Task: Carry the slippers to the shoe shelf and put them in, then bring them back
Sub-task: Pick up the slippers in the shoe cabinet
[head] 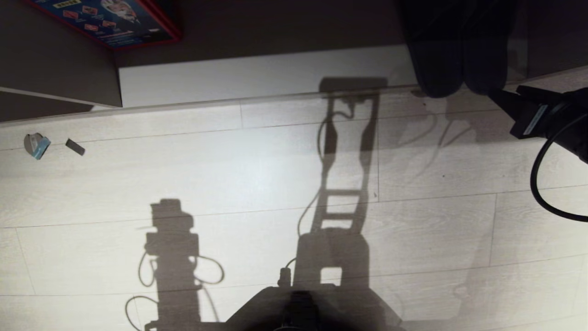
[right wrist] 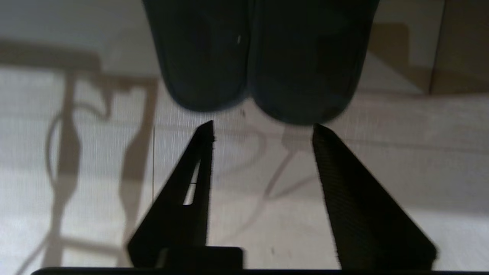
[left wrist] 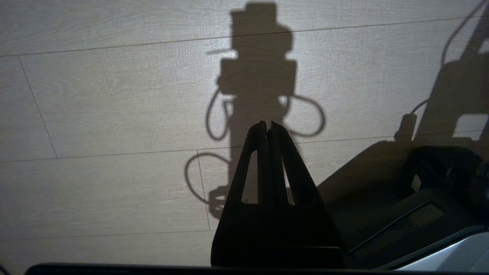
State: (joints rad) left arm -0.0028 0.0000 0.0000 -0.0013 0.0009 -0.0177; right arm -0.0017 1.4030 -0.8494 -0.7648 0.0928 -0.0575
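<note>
The slippers (head: 459, 55) are a dark pair lying side by side at the top right of the head view. Their rounded ends stick out over the front edge of the shoe shelf's pale base board (head: 257, 78). My right gripper (head: 497, 94) reaches in from the right, low over the floor, just short of those ends. In the right wrist view the right gripper (right wrist: 263, 128) is open, both fingertips a little short of the slippers (right wrist: 259, 57), with only floor between them. My left gripper (left wrist: 267, 124) is shut on nothing and hangs over bare floor beside my base.
A grey-brown panel (head: 59, 59) flanks the cubby on the left, with a red-edged box (head: 110, 20) above it. Two small scraps (head: 36, 145) lie on the pale wood floor at far left. A black cable (head: 542, 184) loops from my right arm. My base (head: 303, 308) is at the bottom.
</note>
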